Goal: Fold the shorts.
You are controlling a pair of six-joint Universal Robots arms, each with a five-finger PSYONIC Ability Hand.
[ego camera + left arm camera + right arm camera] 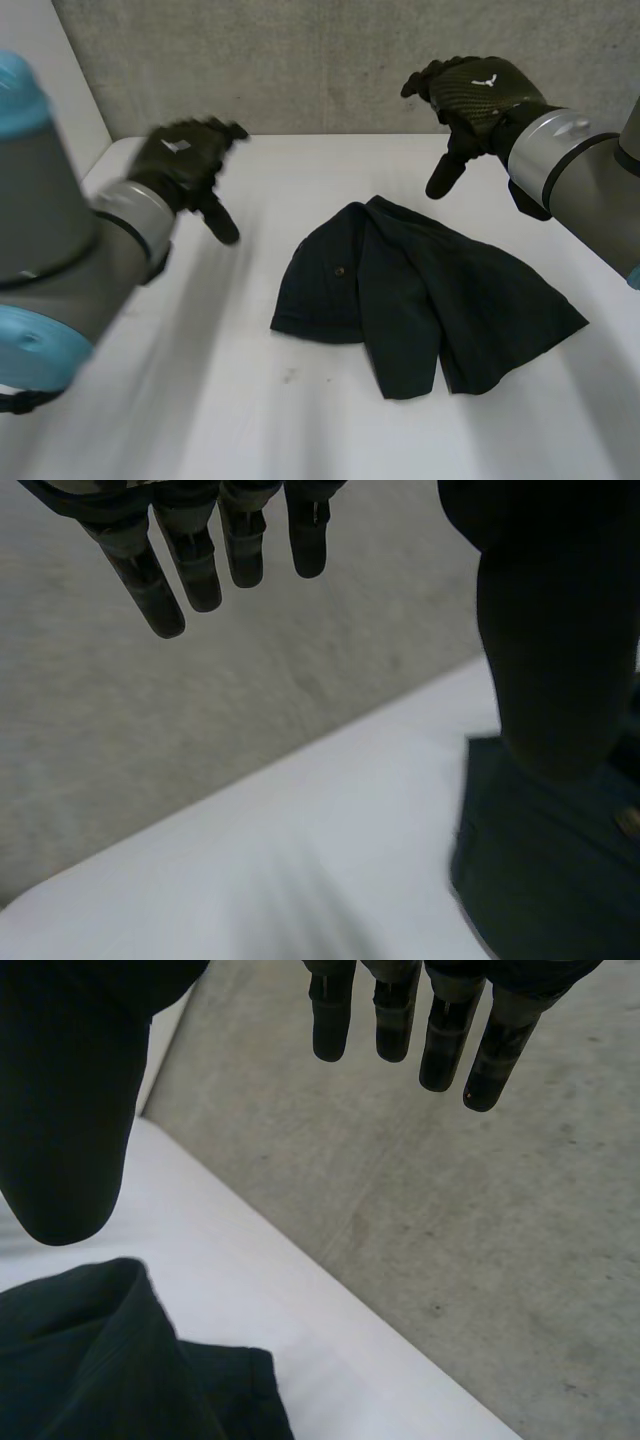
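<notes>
Dark navy shorts [420, 295] lie crumpled and loosely doubled over in the middle of the white table [200, 400], with a small button showing on the left part. My left hand [185, 160] hovers above the table to the left of the shorts, open and empty. In the left wrist view its fingers [190, 565] hang straight, and the shorts [545, 860] lie below its thumb. My right hand [475, 95] is raised behind the shorts' far edge, open, holding nothing. The right wrist view has its fingers [450, 1040] straight and the shorts [100, 1360] under the thumb.
A grey wall [320, 60] stands right behind the table's far edge. Bare table surface lies to the left of the shorts and in front of them.
</notes>
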